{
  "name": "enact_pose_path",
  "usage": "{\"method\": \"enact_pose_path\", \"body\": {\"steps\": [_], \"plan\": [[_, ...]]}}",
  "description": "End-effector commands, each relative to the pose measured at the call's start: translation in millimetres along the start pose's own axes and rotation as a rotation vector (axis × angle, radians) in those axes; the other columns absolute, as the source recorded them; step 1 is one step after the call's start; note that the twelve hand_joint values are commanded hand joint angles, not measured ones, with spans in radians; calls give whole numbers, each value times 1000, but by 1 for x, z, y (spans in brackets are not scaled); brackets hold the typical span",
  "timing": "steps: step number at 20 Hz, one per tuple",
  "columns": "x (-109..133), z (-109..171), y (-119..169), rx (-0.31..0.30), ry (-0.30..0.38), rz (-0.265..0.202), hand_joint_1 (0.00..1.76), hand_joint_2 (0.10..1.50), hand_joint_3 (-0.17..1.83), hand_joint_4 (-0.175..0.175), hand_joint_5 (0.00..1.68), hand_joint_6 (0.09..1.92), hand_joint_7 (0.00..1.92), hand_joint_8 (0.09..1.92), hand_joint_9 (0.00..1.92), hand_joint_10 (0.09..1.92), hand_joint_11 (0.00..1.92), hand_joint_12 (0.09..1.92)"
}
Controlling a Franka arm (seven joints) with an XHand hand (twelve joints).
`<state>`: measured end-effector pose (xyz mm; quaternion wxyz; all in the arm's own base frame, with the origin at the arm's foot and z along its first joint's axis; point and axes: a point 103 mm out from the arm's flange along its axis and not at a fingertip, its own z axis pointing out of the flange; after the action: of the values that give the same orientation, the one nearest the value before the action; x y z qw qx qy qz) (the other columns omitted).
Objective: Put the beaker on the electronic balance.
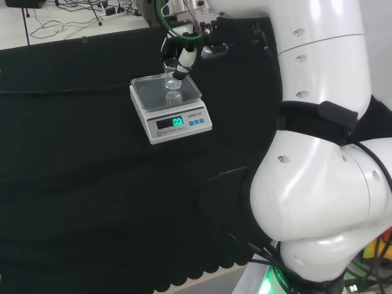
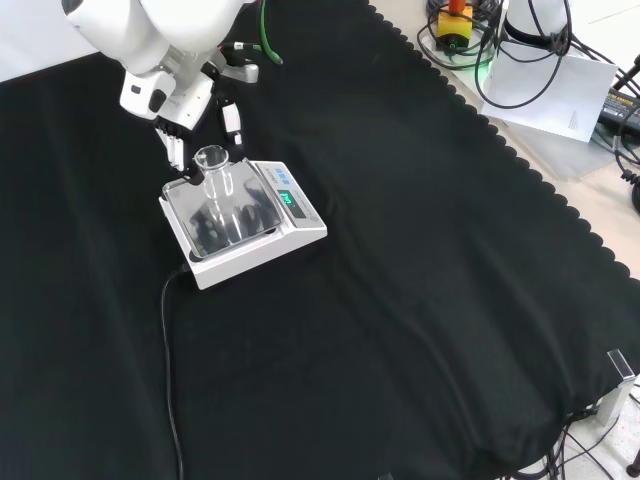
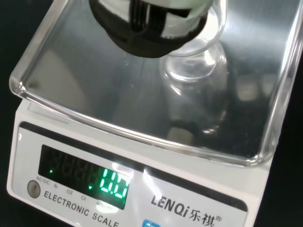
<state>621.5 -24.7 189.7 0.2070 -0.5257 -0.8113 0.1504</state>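
Note:
The clear beaker [image 1: 173, 89] is held upright just above the shiny pan of the white electronic balance [image 1: 160, 130], whose green display is lit. In the front view the beaker [image 2: 216, 185] is mirrored in the balance's pan [image 2: 190, 205]. The black and white hand [image 2: 178, 108] hangs just behind and above the beaker, its fingers [image 2: 176, 150] fairly straight and spread to either side of the rim. In the head view one finger [image 1: 182, 65] points down at the rim. Close up, a fingertip [image 3: 147, 28] overlaps the beaker [image 3: 196, 71].
The balance's cable [image 2: 166, 340] runs over the black cloth toward the front view's lower edge. The arm's big white links [image 1: 318, 153] take up the head view's right side. Cables and gear [image 2: 520, 40] lie beyond the cloth's scalloped edge.

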Motion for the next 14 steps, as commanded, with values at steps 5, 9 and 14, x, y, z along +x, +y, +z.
{"method": "enact_pose_path", "body": {"steps": [5,9,14], "plan": [[-11,12,-7,1,17,-6,1249,1146,-2,-175,905,1116,933,1124,1137,901,1140,863],[-7,13,-2,20,14,10,1249,1146,-1,-175,905,1116,933,1124,1136,902,1139,865],[-6,14,0,23,18,11,1249,1146,-1,-175,905,1117,933,1124,1136,904,1137,868]]}}
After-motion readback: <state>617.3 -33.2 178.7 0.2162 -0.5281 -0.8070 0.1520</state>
